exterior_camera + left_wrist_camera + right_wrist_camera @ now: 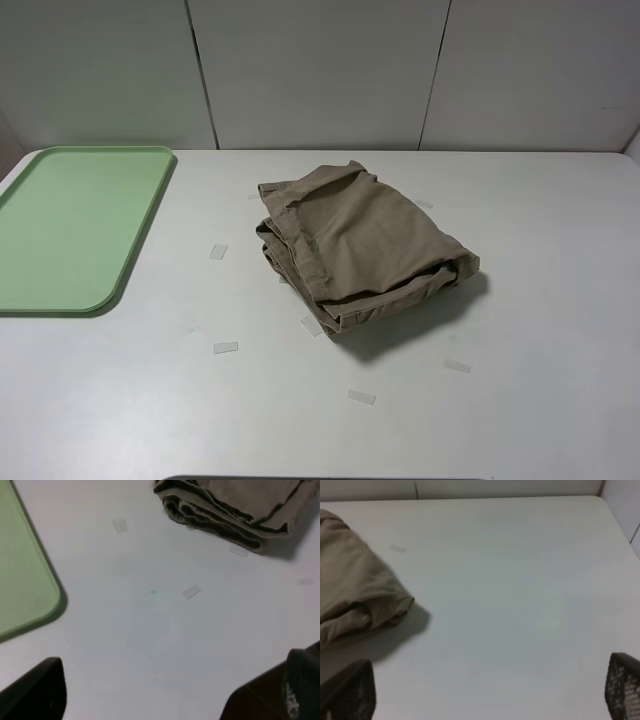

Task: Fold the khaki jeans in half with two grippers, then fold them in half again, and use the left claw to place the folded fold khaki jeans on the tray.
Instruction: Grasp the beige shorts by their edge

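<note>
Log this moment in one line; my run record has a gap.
khaki shorts: folded, on table | tray: holds nothing | left gripper: open, empty | right gripper: open, empty | placing: not done

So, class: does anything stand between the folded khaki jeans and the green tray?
Nothing visible does. Only small flat tape strips lie on the table between the khaki jeans and the tray.

I see the khaki jeans [360, 245] folded into a thick, layered bundle, lying skewed near the middle of the counter [520, 400]. The pale-green tray [70, 225] sits flat at the far left corner, well apart from them.
</note>
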Robot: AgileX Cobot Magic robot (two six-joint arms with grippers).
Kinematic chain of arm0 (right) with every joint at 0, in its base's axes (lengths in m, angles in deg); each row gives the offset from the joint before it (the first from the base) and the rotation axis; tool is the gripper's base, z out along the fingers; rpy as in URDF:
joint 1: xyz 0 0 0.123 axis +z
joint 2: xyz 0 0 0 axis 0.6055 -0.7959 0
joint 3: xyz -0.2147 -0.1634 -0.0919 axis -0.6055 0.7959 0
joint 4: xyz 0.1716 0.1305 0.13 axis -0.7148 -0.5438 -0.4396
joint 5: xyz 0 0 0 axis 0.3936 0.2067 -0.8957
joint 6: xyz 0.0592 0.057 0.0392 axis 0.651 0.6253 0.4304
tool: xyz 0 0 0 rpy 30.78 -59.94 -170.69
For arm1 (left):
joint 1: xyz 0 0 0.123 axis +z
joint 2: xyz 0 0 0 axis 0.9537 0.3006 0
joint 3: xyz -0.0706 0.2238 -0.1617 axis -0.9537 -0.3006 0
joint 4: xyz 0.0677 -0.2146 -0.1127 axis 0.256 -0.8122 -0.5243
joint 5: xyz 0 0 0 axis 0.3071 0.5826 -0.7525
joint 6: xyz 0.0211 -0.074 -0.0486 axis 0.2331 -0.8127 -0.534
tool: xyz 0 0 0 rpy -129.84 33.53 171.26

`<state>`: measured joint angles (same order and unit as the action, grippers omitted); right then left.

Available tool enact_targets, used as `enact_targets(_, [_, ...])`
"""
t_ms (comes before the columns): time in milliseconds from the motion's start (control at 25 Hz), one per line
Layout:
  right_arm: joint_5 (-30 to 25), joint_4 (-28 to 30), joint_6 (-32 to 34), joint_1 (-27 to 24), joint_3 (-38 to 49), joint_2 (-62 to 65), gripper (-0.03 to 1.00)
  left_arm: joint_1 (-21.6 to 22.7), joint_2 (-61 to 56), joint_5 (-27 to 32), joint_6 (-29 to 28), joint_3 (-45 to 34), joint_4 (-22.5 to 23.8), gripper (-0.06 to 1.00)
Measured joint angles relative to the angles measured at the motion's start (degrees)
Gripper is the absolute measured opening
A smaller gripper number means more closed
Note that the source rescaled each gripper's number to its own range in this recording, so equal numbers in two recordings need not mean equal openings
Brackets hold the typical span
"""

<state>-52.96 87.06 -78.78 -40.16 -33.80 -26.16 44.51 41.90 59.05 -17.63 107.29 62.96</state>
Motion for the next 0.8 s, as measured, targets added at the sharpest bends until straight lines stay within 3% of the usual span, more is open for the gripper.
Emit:
enact_targets(200, [0.0,0.0,0.0,0.0,0.0,0.0,1.0,0.0,7.9,-2.5,-1.5,0.9,-0.3,0.9])
enact_targets(360, [0.0,0.0,0.0,0.0,0.0,0.0,1.0,0.0,21.5,-13.9,-1.8,3.3,-4.1,0.9])
enact_targets(480, [0.0,0.0,0.0,0.0,0.0,0.0,1.0,0.0,32.9,-22.4,-0.6,4.6,-10.0,0.9])
enact_targets(640, [0.0,0.0,0.0,0.0,0.0,0.0,1.0,0.0,47.4,-33.2,5.3,4.7,-19.9,0.88])
enact_targets(800, [0.0,0.0,0.0,0.0,0.0,0.0,1.0,0.0,57.9,-40.6,17.8,4.7,-35.5,0.87])
